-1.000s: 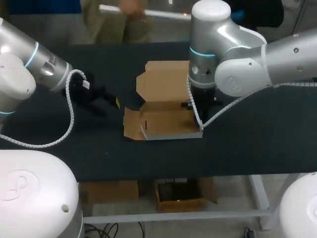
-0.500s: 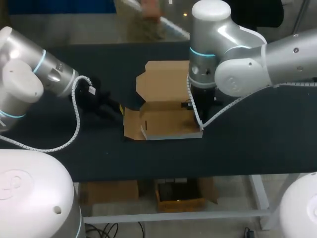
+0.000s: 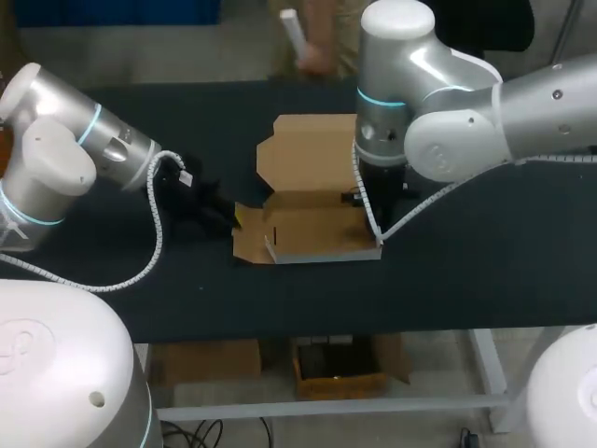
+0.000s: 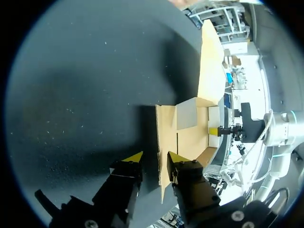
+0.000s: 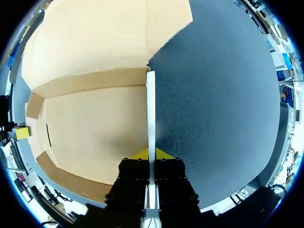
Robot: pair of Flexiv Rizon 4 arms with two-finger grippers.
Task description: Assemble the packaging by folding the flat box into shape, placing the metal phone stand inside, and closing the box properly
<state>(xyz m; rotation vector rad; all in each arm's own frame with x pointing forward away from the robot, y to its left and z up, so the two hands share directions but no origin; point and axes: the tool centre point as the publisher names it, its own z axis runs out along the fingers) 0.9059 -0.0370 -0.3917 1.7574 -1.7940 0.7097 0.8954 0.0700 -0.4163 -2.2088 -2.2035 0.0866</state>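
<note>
A brown cardboard box (image 3: 312, 231) lies half folded in the middle of the dark table, its lid (image 3: 308, 149) open flat toward the back. My left gripper (image 3: 231, 219) is at the box's left flap (image 3: 247, 238). In the left wrist view the left gripper (image 4: 155, 156) is open and straddles the edge of that flap (image 4: 166, 133), with a gap beside one finger. My right gripper (image 3: 367, 201) is at the box's right side. The right wrist view shows the right gripper (image 5: 152, 154) shut on the thin upright right wall (image 5: 150, 109). No phone stand is in view.
The dark table (image 3: 466, 261) has bare room to the right of the box and along its front edge. My right arm's bulky elbow (image 3: 448, 140) hangs over the table just right of the box.
My left arm has swung right, from open table to the box's left flap, and its fingers have narrowed around the flap edge. The right arm and the box have stayed still.
</note>
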